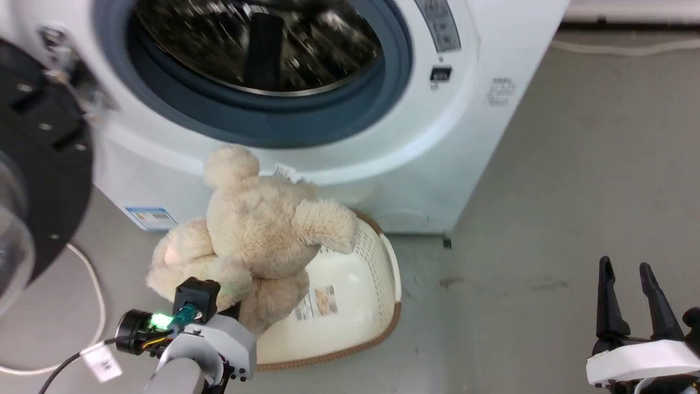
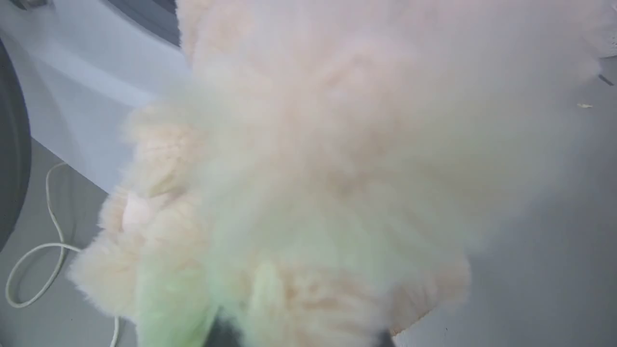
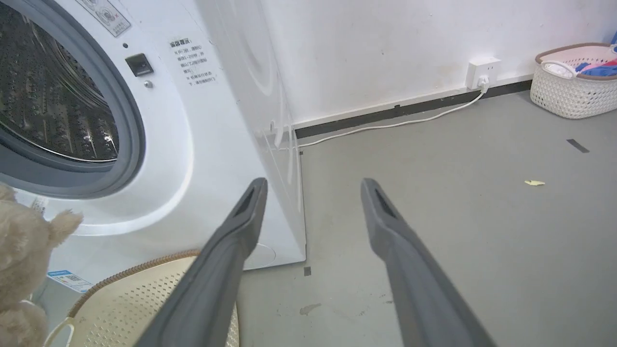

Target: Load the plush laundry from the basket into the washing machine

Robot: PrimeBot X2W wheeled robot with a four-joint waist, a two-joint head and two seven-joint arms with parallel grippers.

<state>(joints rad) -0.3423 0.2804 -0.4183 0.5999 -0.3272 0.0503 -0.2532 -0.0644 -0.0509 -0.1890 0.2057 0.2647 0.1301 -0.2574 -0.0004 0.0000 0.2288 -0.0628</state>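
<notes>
Our left gripper at the lower left squeezes the teddy bear tight above the basket. Our right gripper, lower right, is spread wide.

I am in a laundry corner of a plain, bare room, more test space than home. A white front-loading washing machine stands against a blank white wall with a black skirting strip. The floor is smooth grey with small dark tape marks on it. A wall socket holds a white cord that runs along the floor toward the machine. A cream basket sits before the washer, and a second white basket holding coloured clothes stands by the wall.
</notes>
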